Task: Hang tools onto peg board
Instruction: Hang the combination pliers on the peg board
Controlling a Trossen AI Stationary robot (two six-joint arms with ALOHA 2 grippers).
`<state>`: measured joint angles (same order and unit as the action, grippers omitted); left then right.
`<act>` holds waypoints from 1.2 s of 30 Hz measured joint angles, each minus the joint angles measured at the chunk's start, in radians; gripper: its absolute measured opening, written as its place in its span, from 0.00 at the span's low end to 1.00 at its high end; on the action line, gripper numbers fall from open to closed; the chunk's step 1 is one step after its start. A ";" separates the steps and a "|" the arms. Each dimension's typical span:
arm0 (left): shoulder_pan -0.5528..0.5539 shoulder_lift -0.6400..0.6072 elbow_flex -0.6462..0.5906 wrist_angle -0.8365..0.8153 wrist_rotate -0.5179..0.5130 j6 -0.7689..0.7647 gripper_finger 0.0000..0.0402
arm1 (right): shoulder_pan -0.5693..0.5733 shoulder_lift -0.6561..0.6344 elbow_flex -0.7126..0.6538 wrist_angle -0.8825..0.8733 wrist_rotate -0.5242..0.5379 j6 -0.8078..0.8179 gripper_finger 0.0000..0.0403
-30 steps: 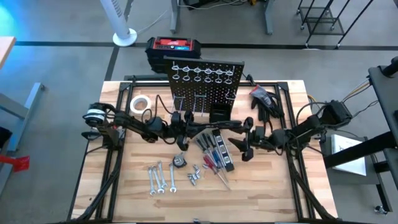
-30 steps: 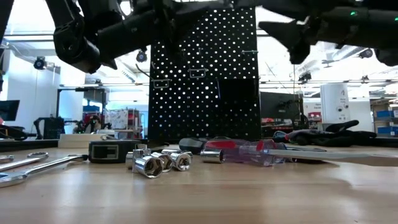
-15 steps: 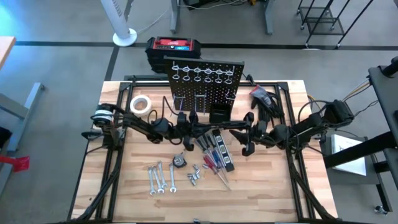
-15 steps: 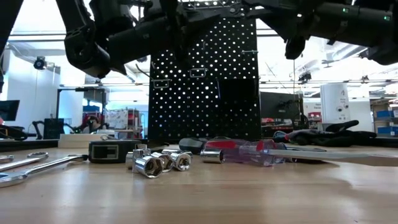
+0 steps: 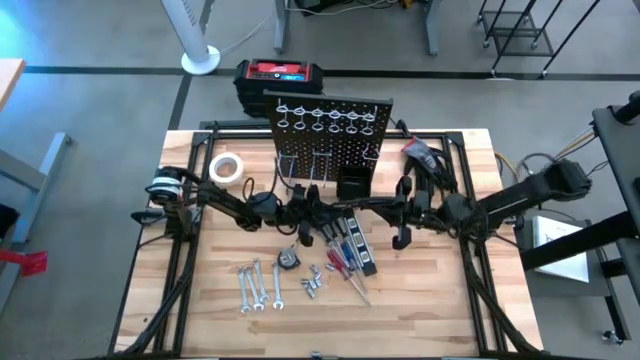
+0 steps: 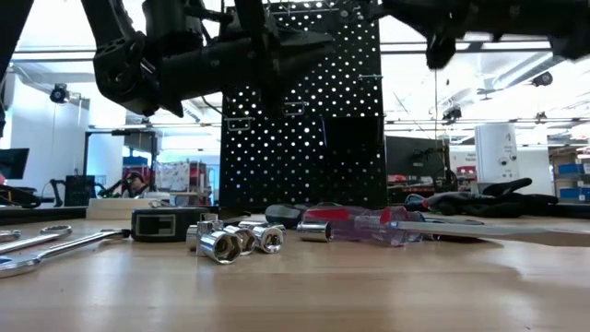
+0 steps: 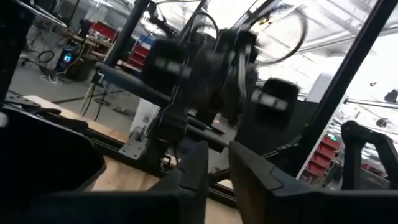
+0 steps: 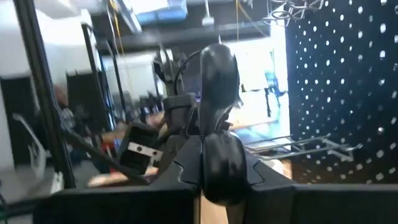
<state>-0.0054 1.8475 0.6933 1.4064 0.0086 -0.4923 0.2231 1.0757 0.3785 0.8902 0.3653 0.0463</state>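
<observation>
A grey concrete floor (image 5: pixel 90 120) surrounds the wooden table (image 5: pixel 430 310). Beyond the tools stand a white pedestal fan (image 5: pixel 195 40) and a black-and-red case (image 5: pixel 280 75). Level across, shelving (image 6: pixel 567 180) and bright ceiling lights (image 6: pixel 406 92) fill the workshop.

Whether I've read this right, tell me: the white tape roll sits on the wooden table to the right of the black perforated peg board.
Not quite. The white tape roll does sit on the wooden table, but to the left of the black perforated peg board, not the right. The high view shows it.
</observation>
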 joint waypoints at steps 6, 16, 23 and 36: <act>0.002 -0.057 -0.041 -0.063 0.016 0.010 0.29 | -0.035 -0.161 0.306 -0.763 0.075 -0.023 0.04; 0.012 -0.234 -0.167 -0.190 0.034 0.130 0.36 | -0.178 -0.102 0.838 -1.547 0.073 0.009 0.04; 0.014 -0.343 -0.197 -0.291 -0.020 0.242 0.36 | -0.331 0.025 1.040 -1.756 -0.028 -0.028 0.04; 0.015 -0.417 -0.271 -0.328 -0.042 0.250 0.31 | -0.480 0.172 1.110 -1.818 -0.232 -0.134 0.04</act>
<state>0.0093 1.4307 0.4222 1.0787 -0.0330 -0.2424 -0.2569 1.2480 1.4886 -0.9280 0.1333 -0.0877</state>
